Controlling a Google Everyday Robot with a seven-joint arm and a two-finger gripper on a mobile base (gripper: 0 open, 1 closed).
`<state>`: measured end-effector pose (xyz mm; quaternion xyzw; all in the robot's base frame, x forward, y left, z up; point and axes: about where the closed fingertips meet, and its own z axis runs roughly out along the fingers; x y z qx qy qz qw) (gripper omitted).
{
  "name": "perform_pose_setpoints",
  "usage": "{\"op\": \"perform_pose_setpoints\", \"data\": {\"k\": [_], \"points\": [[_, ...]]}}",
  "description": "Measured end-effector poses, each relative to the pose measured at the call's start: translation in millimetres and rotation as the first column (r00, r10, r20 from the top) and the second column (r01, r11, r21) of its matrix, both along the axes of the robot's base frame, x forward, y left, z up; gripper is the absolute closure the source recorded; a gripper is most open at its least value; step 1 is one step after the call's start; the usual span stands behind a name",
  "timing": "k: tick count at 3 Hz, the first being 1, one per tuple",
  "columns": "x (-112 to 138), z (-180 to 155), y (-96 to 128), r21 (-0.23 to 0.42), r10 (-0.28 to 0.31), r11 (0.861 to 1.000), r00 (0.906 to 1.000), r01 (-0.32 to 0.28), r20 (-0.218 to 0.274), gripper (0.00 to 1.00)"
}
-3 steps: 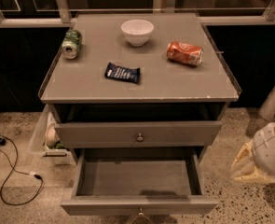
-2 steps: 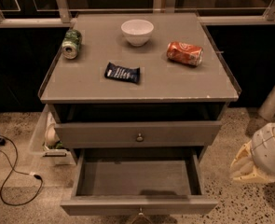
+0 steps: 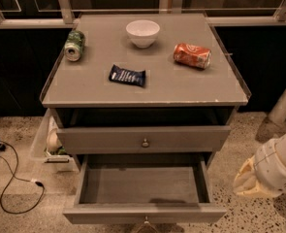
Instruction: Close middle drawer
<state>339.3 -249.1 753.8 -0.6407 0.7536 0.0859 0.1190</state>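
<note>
The middle drawer (image 3: 143,212) is pulled far out at the bottom of the view, with its grey inside bare. Its small round knob (image 3: 146,222) shows at the lower edge of the frame. Above it, the topmost drawer (image 3: 143,139) stands slightly out, with a like knob on its front. The lowest drawer is out of view. My gripper (image 3: 245,181), on a white arm (image 3: 277,166), hangs low to the right of the open drawer. It is clear of the drawer and touches nothing.
On the cabinet top (image 3: 181,89) lie a green can (image 3: 73,45), a white bowl (image 3: 142,33), an orange can (image 3: 192,56) and a dark blue packet (image 3: 127,75). A clear bin (image 3: 46,142) and a black cable (image 3: 16,181) are on the floor at left.
My arm and gripper have shifted slightly down and to the left. The drawers and the things on top have not moved.
</note>
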Motion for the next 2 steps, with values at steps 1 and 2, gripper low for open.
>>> {"op": "perform_pose_setpoints", "data": {"k": [1, 2], "points": [[-6, -50, 3, 0.036, -0.003, 0.999, 1.0, 0.003, -0.003, 1.0], [1, -89, 11, 0.111, 0.002, 0.994, 0.9984, -0.009, 0.056, 1.0]]}}
